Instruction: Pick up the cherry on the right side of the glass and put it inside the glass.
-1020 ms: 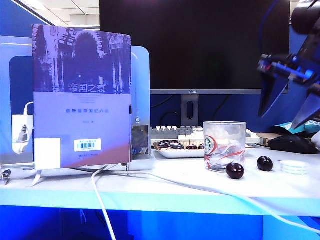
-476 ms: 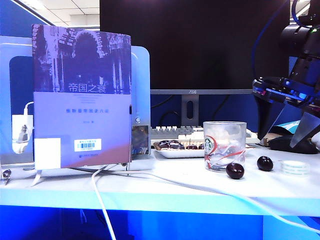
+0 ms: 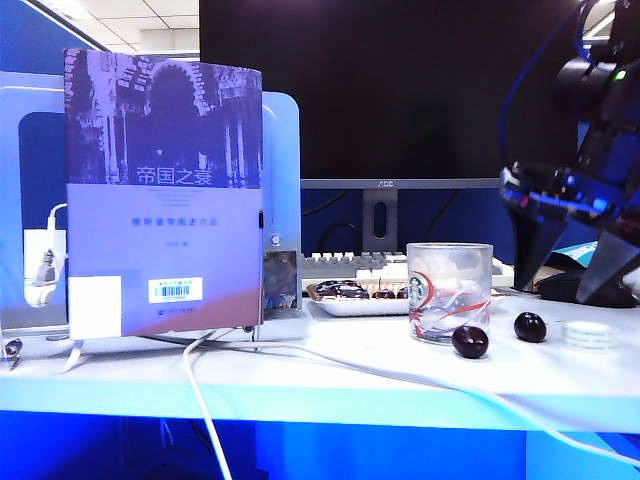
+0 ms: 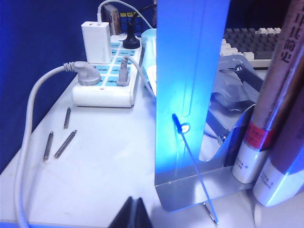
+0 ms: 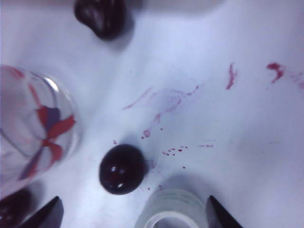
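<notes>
Flanking one glass (image 3: pixel 449 292), two cherries: right cherry (image 3: pixel 530 327) under wide-open, empty right gripper (image 3: pixel 575 265) (left gripper (image 4: pixel 134 214) shut).

The glass (image 3: pixel 449 292) is clear and smooth, with red lines printed on it; the cherry (image 3: pixel 530 326) just right of the glass is glossy and near-black; the table (image 5: pixel 223 118) beside the glass is smooth, matt white, smeared with red juice (image 5: pixel 164 107).

Blue-tinted, bright overhead light — wrist views soft.
</notes>
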Robot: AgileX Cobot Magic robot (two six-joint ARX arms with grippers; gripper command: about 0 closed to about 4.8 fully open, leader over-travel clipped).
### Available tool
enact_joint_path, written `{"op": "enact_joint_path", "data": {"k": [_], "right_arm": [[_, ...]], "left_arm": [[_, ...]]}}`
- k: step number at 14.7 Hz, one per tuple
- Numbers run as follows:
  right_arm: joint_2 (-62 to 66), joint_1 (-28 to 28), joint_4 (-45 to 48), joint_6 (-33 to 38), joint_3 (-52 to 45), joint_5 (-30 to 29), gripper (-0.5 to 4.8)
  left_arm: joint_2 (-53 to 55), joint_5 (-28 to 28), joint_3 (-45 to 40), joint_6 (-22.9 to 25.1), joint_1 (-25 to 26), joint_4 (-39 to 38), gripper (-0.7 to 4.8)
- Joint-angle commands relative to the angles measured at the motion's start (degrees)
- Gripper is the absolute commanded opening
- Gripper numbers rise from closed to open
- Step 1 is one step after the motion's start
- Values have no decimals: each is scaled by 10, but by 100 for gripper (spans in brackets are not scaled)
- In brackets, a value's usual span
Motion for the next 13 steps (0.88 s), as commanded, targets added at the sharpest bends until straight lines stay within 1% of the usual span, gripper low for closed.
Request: {"op": "enact_joint_path", "data": {"k": [1,3,6,13], "right_arm": [[12,4,6,-6,2,5,393],[16,4,11,-6,2,4,386],[21,4,13,-23,2,4,386],[26,5,14,-38,2,-5,385]], "left_arm": [[-2,2,0,3,0,-7,-5],[-2,2,0,3,0,-7,-5],[-2,2,0,3,0,-7,-5],[-2,2,0,3,0,-7,-5]]}}
